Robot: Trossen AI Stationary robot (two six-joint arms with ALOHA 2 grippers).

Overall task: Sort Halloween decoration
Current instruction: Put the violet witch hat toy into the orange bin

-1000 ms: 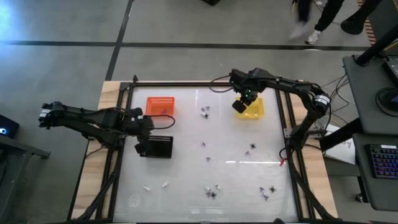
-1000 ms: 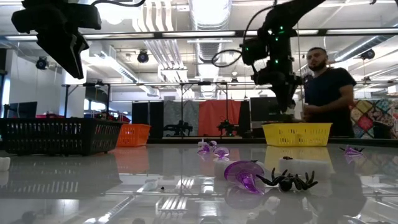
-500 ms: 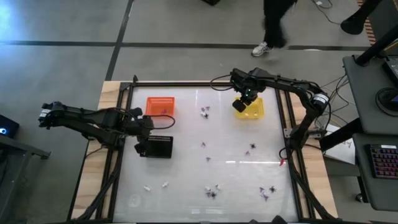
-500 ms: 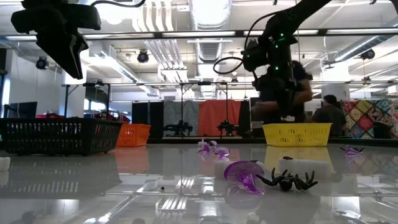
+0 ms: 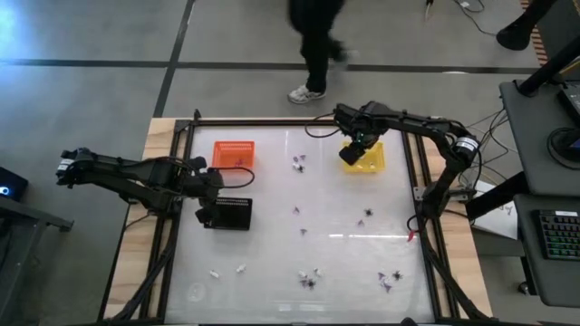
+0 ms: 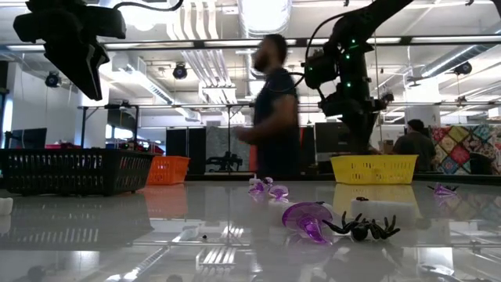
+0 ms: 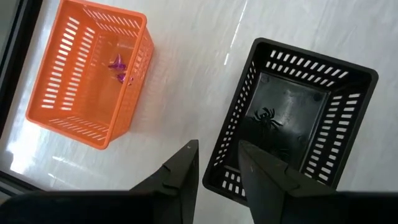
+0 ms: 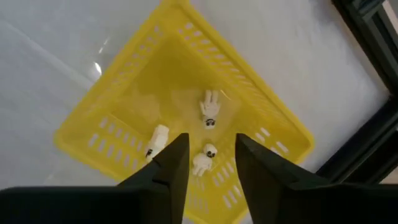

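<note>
My right gripper (image 8: 208, 165) hangs open over the yellow basket (image 5: 364, 157), with nothing between its fingers. Three whitish trinkets (image 8: 210, 109) lie on the floor of that basket (image 8: 124, 112). My left gripper (image 7: 217, 168) is open too. It hovers over the gap between the orange basket (image 7: 87, 74), which holds a purple trinket (image 7: 118, 65), and the black basket (image 7: 298, 124), which holds a black spider (image 7: 268, 118). More trinkets lie scattered on the white table, such as purple ones (image 5: 299, 163) and whitish ones (image 5: 227, 270).
Close to the low camera lie a purple trinket (image 6: 305, 218) and a black spider (image 6: 362, 227). More loose pieces sit near the front edge (image 5: 310, 279) and at mid-right (image 5: 367, 215). A black frame (image 5: 181, 127) rims the table. A person (image 5: 315, 45) walks past beyond the far edge.
A person beyond the far edge has walked from the right toward the left. Both arms have stayed where they were.
</note>
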